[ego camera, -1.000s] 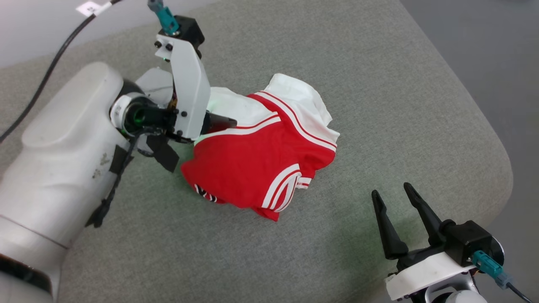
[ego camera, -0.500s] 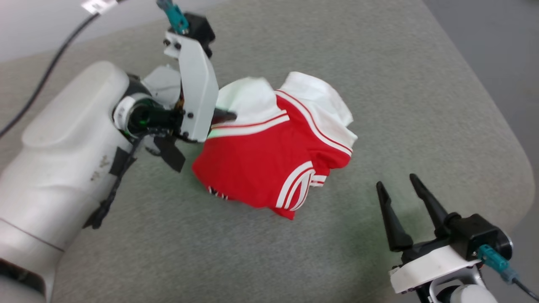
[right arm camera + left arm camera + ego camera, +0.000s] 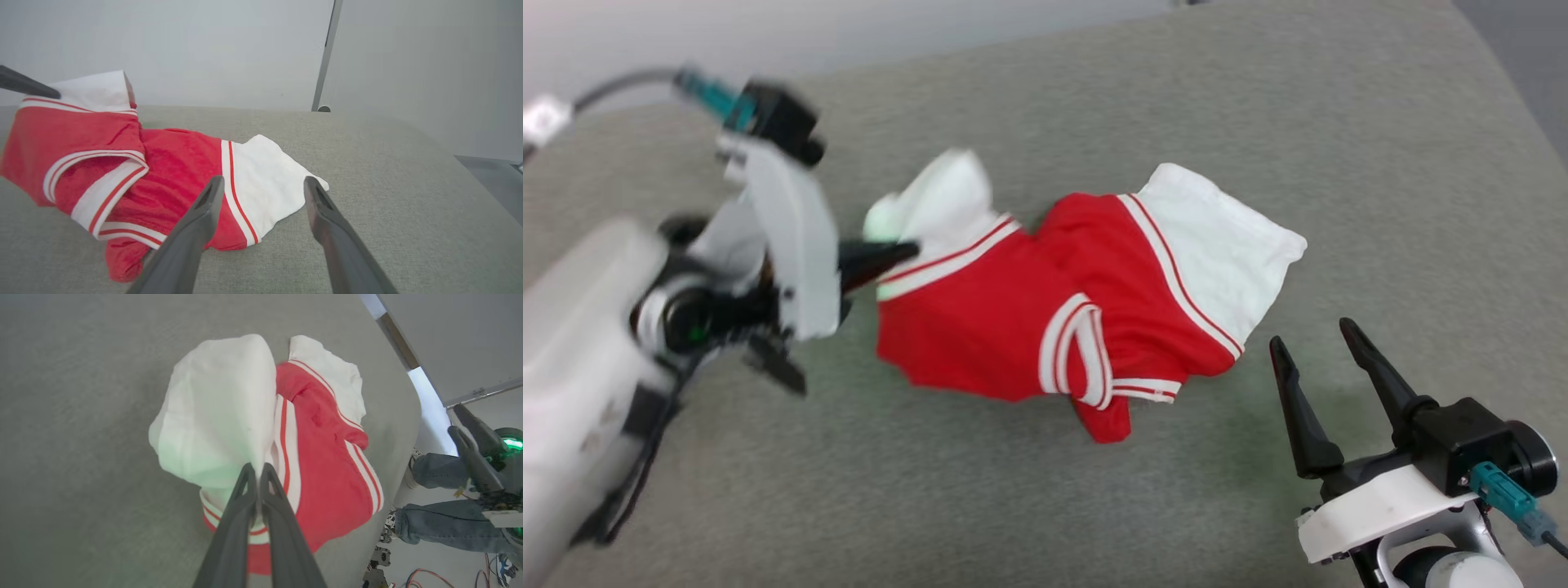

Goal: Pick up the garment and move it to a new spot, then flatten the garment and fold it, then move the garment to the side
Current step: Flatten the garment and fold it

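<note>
The garment [image 3: 1029,318] is a red shirt with white sleeves and striped trim, lying crumpled on the grey cushion. My left gripper [image 3: 907,249] is shut on its white left sleeve [image 3: 216,416], holding that end lifted off the surface. In the left wrist view the two dark fingers [image 3: 245,498] meet on the white cloth. The other white sleeve [image 3: 1225,253] lies flat to the right. My right gripper [image 3: 1315,339] stands open just right of the garment, holding nothing; in its wrist view the white sleeve [image 3: 265,179] lies between and beyond its fingertips.
The grey padded surface [image 3: 1094,98] has rounded edges, with the floor beyond its right side. A person's legs in jeans [image 3: 441,522] stand past the far edge in the left wrist view, near cables on the floor. A grey wall [image 3: 204,41] rises behind.
My left gripper has pulled the sleeve leftward, stretching the garment out. The right white sleeve has unfolded flat. The head camera has also shifted.
</note>
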`<state>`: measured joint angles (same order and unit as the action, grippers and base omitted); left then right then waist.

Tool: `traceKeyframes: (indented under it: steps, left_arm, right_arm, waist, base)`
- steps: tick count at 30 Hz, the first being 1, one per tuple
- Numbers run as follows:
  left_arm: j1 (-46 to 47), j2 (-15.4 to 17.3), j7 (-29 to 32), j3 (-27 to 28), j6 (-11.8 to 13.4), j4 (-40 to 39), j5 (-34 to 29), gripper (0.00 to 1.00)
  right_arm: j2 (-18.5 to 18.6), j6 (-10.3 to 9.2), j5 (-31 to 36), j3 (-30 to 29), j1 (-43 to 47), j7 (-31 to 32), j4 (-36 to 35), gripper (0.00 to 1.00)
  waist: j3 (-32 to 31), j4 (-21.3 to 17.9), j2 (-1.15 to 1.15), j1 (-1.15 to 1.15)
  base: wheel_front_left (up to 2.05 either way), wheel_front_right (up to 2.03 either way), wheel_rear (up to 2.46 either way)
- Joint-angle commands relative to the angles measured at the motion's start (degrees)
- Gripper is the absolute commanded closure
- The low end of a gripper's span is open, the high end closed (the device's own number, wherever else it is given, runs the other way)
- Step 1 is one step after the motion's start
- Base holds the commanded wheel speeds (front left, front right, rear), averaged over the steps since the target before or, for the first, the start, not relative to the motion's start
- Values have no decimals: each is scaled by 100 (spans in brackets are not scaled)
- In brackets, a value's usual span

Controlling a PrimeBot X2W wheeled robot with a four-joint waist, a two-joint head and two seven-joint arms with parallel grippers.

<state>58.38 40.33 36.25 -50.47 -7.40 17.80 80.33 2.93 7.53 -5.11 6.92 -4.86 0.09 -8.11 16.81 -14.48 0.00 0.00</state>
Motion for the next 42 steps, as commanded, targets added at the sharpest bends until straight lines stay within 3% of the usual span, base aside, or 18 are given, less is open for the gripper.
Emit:
traceKeyframes:
  steps: [1,5,6,8,9,16,28,40,41,42]
  left_arm:
    - [-112,47,-110,-12,-12,6,-26,100]
    - [-482,186,-422,-171,-12,240,-46,100]
    - [-505,209,-464,-215,-12,305,-75,93]
    - [-458,237,-549,-257,-12,414,-88,35]
    - [-402,248,-538,-272,-12,434,-66,0]
    - [337,383,-90,-377,-12,468,-113,0]
    - [1477,-73,1000,-1173,-12,1204,-852,0]
    - [1733,98,1686,-1727,-12,1225,-861,0]
    - [1745,111,1676,-1745,-12,1201,-844,8]
    - [1743,111,1652,-1748,-12,1172,-791,44]
  right_arm:
    - [-3,-8,55,9,50,30,-71,0]
    - [-4,-8,87,0,84,162,-268,0]
    - [-3,-8,97,-9,86,183,-296,0]
    - [-4,-8,81,-23,94,205,-343,0]
    - [-4,-8,79,-22,99,215,-355,0]
    - [-4,-8,-57,58,107,121,-219,0]
    - [-5,-8,-386,243,-172,-281,172,0]
    - [-6,-8,-511,307,-266,-526,504,0]
    - [-5,-8,-514,307,-272,-541,518,0]
    - [-5,-8,-519,305,-282,-550,533,0]
  waist:
    - [-45,241,0,0]
    - [21,306,0,0]
    - [34,316,0,0]
    - [50,327,0,0]
    - [56,326,0,0]
    - [86,177,0,0]
    - [532,-460,0,0]
    - [550,-619,0,0]
    - [554,-617,0,0]
    - [557,-614,0,0]
  base:
    - [0,0,0]
    - [0,0,0]
    - [0,0,0]
    - [0,0,0]
    - [0,0,0]
    - [0,0,0]
    - [0,0,0]
    - [0,0,0]
    - [0,0,0]
    - [0,0,0]
